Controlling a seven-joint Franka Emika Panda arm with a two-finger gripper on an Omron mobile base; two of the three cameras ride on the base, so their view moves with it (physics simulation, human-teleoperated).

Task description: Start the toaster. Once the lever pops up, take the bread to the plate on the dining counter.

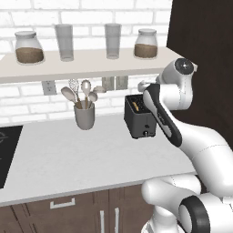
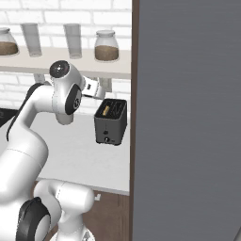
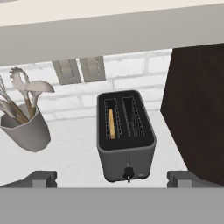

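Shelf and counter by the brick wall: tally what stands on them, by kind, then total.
Lidded jars holding brown stuff: 2
Empty glasses: 2
Utensil cup: 1
Toaster: 1
Bread slices in the toaster: 1
Total: 7

White counter [image 1: 68,159] carries toaster [image 1: 140,116], grey utensil cup [image 1: 84,115]; shelf [image 1: 91,66] carries jars, glasses.
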